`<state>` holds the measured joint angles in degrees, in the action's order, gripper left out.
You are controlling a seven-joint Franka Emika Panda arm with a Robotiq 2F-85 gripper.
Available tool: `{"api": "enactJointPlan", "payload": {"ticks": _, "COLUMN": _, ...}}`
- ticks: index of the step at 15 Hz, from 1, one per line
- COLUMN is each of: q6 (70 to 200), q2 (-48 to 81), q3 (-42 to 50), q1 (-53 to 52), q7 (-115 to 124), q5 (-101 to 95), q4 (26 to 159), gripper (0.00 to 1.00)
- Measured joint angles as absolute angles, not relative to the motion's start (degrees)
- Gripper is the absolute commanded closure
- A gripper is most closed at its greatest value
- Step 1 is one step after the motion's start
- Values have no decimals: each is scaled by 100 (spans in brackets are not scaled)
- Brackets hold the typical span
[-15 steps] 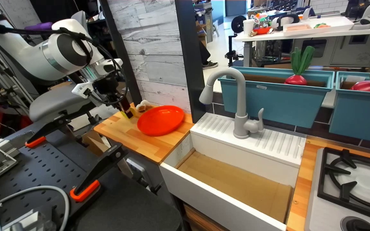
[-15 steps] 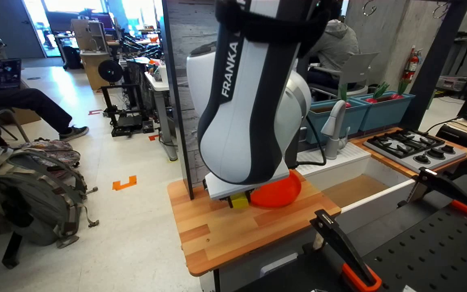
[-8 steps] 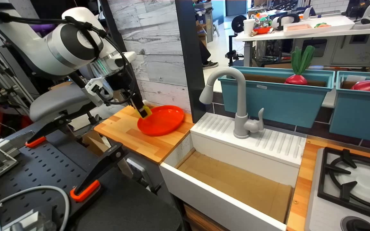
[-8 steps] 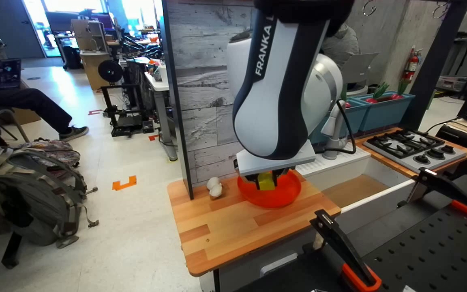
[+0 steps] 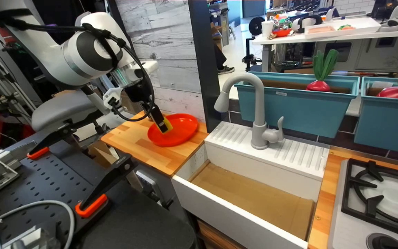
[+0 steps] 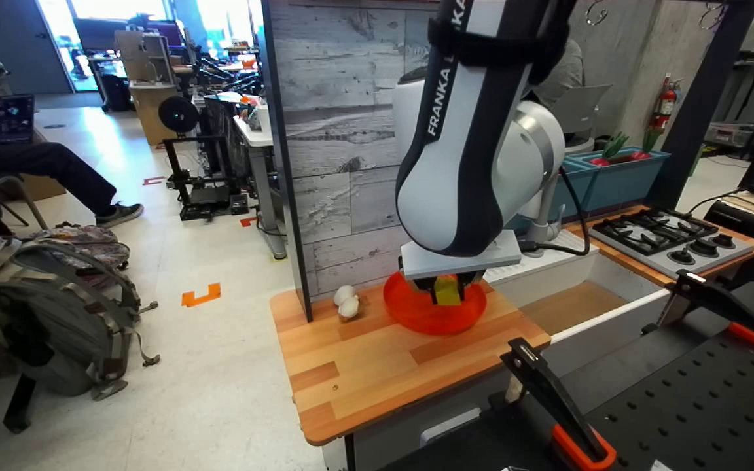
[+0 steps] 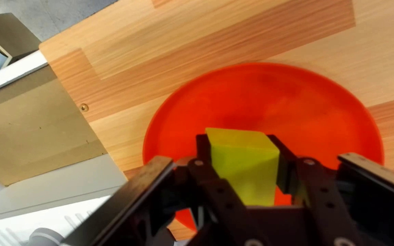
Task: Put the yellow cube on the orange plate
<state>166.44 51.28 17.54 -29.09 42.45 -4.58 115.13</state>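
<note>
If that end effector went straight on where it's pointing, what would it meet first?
Probably the orange plate, reached by the yellow cube the end effector holds; the depth between them is unclear.

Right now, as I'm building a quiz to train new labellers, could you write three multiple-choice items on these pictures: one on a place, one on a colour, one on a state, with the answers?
1. Where does the orange plate lie?
A) In the sink
B) On the wooden counter
C) On the stove

2. What colour are the planter boxes?
A) Teal
B) White
C) Yellow

3. What is the state of the gripper?
A) Wide open and empty
B) Shut on nothing
C) Closed on the yellow cube

Answers:
1. B: both exterior views show wood under and around the plate.
2. A: their outer walls look blue-green in both exterior views.
3. C: the wrist view shows its fingers against two sides of the cube.
</note>
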Motion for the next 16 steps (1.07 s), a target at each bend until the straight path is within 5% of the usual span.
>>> {"api": "enactJointPlan", "payload": {"ticks": 3, "q6": 16596, "q2": 5292, "q3": 1748, "q1": -2859, "q7": 4254, "q5": -380, "q4": 11310, "gripper": 82}}
{"api": "enactJointPlan", "payload": {"ticks": 4, "q6": 16563, "q2": 5345, "q3": 1747, "q1": -2849, "q7": 4262, "q5": -366, "q4": 11244, "gripper": 32}}
{"api": "enactJointPlan", "payload": {"ticks": 9, "q6": 16271, "q2": 5553, "q3": 1746, "q1": -2840, "q7": 4346, "q5": -293, "q4": 10943, "gripper": 3}}
{"api": "enactJointPlan", "payload": {"ticks": 16, "q6": 16285, "q2": 5542, "q3": 1782, "q1": -2946, "q7": 4442, "q5": -295, "q4": 10881, "gripper": 0}}
